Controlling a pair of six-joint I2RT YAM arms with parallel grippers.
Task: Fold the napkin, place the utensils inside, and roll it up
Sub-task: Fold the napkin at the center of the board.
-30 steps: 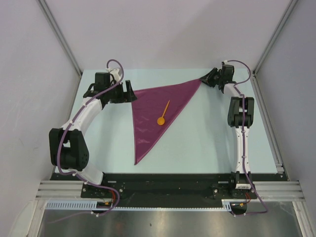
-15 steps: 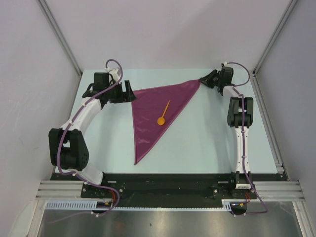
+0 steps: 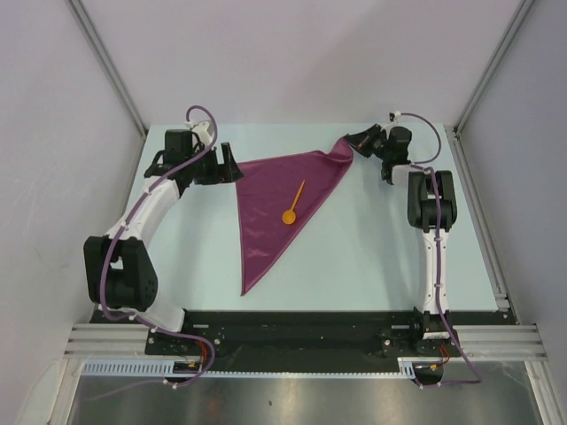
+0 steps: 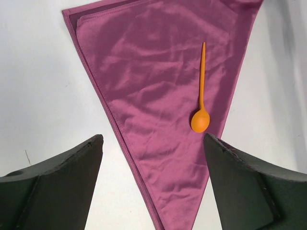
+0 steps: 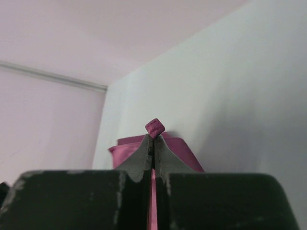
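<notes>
Plum cloth lies in a doubled triangle on the pale counter (image 3: 372, 257). The napkin (image 3: 266, 212) has one corner out at ten o'clock, another at one o'clock, and its long point trailing back toward six o'clock, where the arm bases sit. The orange spoon (image 3: 293, 205) rests on the cloth close to its right-hand edge, bowl toward six and thin handle aimed at one.

The right claw (image 3: 348, 142) is pinched tight on the one o'clock corner; that corner is raised off the counter and curled inward, and from the wrist a small nub of fabric pokes up past the closed tips. The left claw (image 3: 232, 165) stands spread wide with nothing in it, just beside the ten o'clock corner, looking down over cloth and spoon; it is well clear of the counter.

To my eye the folding is done and the spoon is in place; this is the start of the wrap, the first corner being drawn over. The next move, I'd judge, calls for carrying that corner low and slowly toward seven o'clock, so the flap settles over the spoon rather than flicking it off; thin cloth like this will likely drag as a whole, so the open claw may need to pin the ten o'clock corner first.
</notes>
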